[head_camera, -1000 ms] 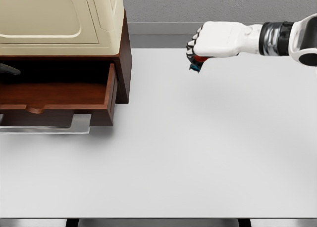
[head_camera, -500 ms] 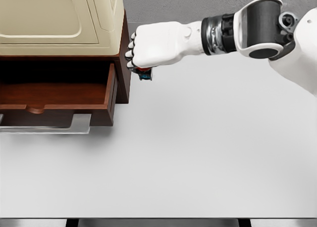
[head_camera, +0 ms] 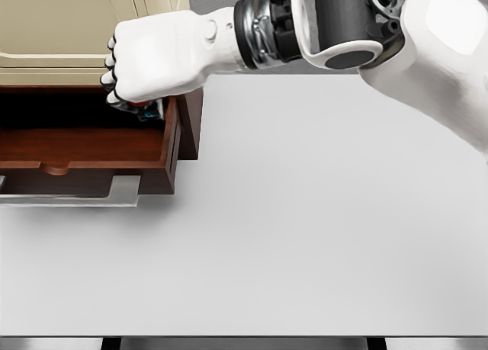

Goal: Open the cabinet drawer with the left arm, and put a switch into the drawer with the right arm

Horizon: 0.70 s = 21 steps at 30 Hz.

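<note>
A brown wooden cabinet (head_camera: 191, 113) with a cream top stands at the upper left, and its drawer (head_camera: 84, 148) is pulled out toward me. My right hand (head_camera: 141, 68) reaches in from the right and hovers over the drawer's right end, fingers curled around a small switch (head_camera: 149, 111) with red and blue parts that peeks out below the fist. Most of the switch is hidden by the fingers. The left arm is out of sight.
A flat silvery handle plate (head_camera: 76, 194) sticks out over the white table (head_camera: 305, 236) from the front of the drawer. A grey wall runs along the back.
My right hand has carried the switch leftward from above the back of the table, a little right of the middle, to above the open drawer's right end. The dark shape at the cabinet's left edge is gone.
</note>
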### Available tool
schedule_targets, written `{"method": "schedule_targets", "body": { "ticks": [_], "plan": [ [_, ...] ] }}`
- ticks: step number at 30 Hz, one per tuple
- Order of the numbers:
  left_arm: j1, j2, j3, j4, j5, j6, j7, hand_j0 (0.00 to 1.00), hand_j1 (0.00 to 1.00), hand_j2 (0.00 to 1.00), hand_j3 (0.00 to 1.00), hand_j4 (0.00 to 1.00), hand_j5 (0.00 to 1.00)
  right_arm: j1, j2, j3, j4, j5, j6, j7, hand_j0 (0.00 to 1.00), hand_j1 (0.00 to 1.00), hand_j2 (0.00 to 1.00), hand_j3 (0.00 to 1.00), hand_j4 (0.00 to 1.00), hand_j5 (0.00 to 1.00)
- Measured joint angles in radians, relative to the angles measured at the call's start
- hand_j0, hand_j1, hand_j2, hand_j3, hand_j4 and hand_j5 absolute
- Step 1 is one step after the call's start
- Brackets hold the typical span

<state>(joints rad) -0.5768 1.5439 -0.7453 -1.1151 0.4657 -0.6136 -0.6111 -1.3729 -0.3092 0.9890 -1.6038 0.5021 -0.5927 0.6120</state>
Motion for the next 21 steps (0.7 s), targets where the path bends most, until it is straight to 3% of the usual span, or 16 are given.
{"method": "schedule_targets", "body": {
  "ticks": [9,21],
  "plan": [
    [0.002,-0.003,-0.011,-0.005,-0.002,0.000,0.000,1.00,1.00,1.00,1.00,1.00,1.00,-0.045,0.163,0.062,0.217,0.003,0.008,0.000,0.42,0.42,0.42,0.42,0.42,0.42],
    [0.002,-0.005,-0.016,-0.049,-0.017,0.000,0.000,1.00,1.00,1.00,1.00,1.00,1.00,-0.064,0.233,0.116,0.354,0.013,0.009,-0.001,0.42,0.42,0.42,0.42,0.42,0.42]
  ]
}}
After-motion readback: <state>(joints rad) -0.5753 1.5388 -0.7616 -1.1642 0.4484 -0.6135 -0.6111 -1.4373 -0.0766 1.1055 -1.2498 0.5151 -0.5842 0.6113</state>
